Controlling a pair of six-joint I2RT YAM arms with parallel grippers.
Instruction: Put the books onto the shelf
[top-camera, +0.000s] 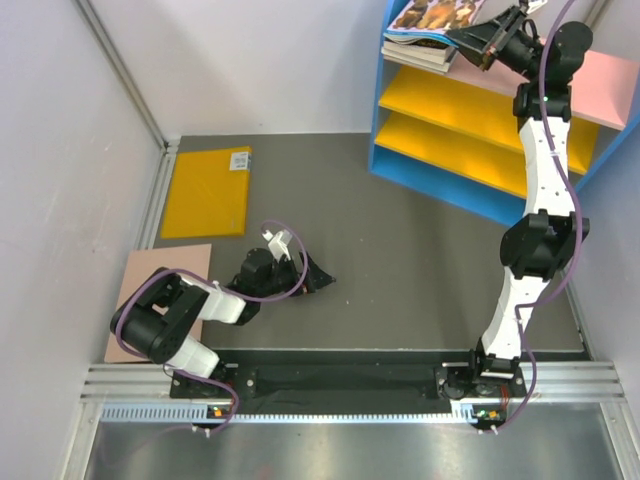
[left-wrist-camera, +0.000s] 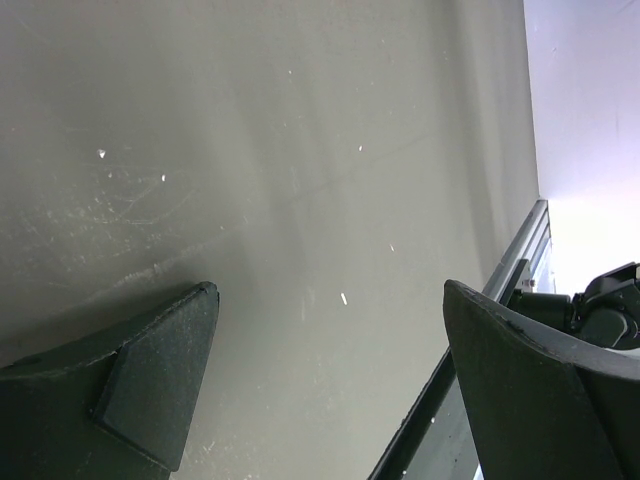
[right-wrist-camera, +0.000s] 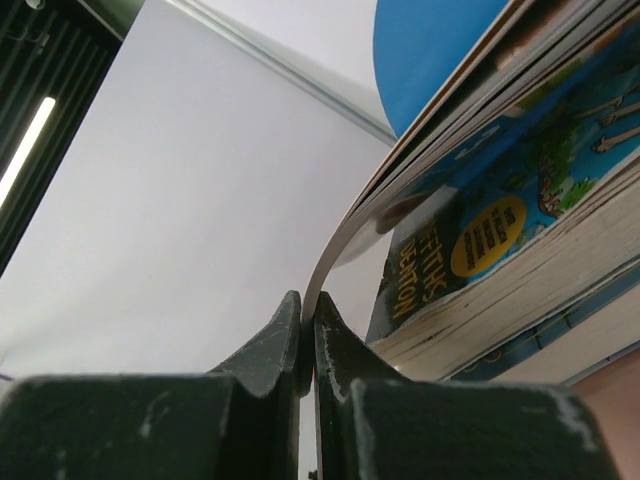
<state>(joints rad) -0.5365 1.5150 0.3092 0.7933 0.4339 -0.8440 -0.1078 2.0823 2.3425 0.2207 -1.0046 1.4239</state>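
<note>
The books (top-camera: 420, 50) lie in a flat stack on the pink top board of the shelf (top-camera: 470, 140), at its left end. The top book (top-camera: 435, 15) has a blue cover with dogs. My right gripper (top-camera: 458, 42) reaches over the shelf top and is shut on that thin book's near edge (right-wrist-camera: 345, 235), which bends up from the jaws (right-wrist-camera: 308, 322). A thicker paperback (right-wrist-camera: 500, 290) lies just under it. My left gripper (top-camera: 318, 275) rests low over the grey table, open, with only bare tabletop between its fingers (left-wrist-camera: 150, 380).
A yellow sheet (top-camera: 208, 190) lies flat at the table's back left. A pinkish-brown board (top-camera: 170, 270) lies by the left arm's base. White walls close in on the left and behind. The mounting rail (top-camera: 350, 380) runs along the near edge.
</note>
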